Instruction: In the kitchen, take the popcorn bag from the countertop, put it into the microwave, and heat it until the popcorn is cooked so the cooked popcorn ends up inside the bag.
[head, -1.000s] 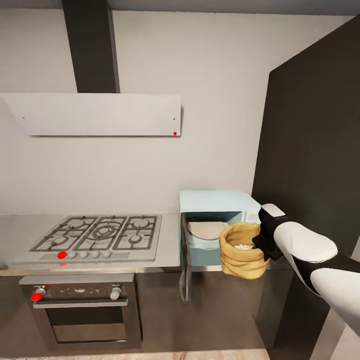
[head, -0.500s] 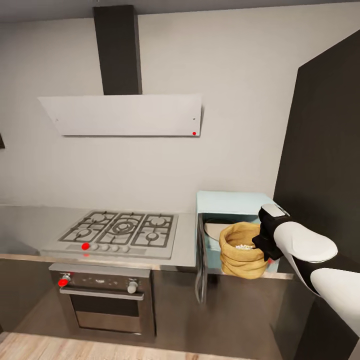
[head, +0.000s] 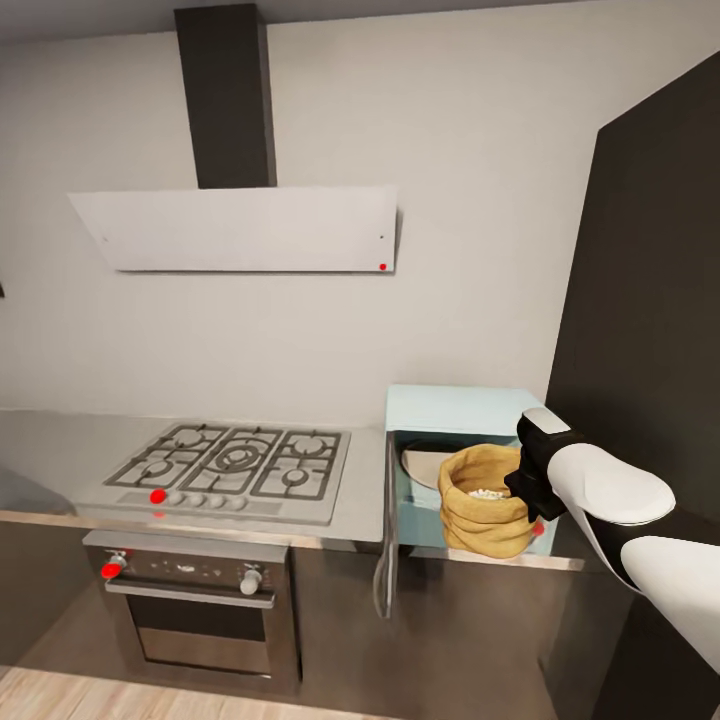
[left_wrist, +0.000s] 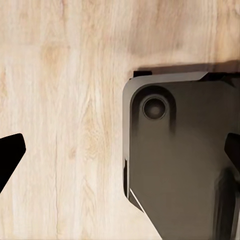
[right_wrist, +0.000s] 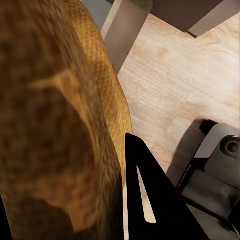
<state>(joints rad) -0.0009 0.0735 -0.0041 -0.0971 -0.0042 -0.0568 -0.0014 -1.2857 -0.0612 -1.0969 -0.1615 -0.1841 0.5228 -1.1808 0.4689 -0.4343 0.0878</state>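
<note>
The popcorn bag (head: 485, 502) is held by the right gripper (head: 527, 487), pinched at the rim on the side nearest the arm, in front of the microwave (head: 462, 455) opening and level with its cavity. The bag is off the countertop (head: 60, 440) and not yet inside. In the right wrist view the bag's woven tan wall (right_wrist: 55, 130) is seen pressed against one dark finger (right_wrist: 150, 200), jaws narrowed onto it.

Handling, as judged: a light, soft, crumpled sack. The wall is likely to fold under a squeeze, so the rolled rim is the firmest place to take hold, and that is where it is gripped. It is held upright; if tipped, kernels could spill.

Contents: a small heap of whitish popcorn (head: 488, 493) is seen at the bag's open mouth, apparently popped. The microwave door (head: 385, 540) is swung open toward the hob (head: 235, 462) side; inside, a pale round turntable plate (head: 425, 462) is seen, partly hidden behind the bag, with nothing visible on it.

The left gripper (left_wrist: 120, 155) is seen in its wrist view over wooden floor (left_wrist: 65, 100) and the robot's dark base (left_wrist: 180, 150), fingertips far apart at the frame edges, holding nothing.
</note>
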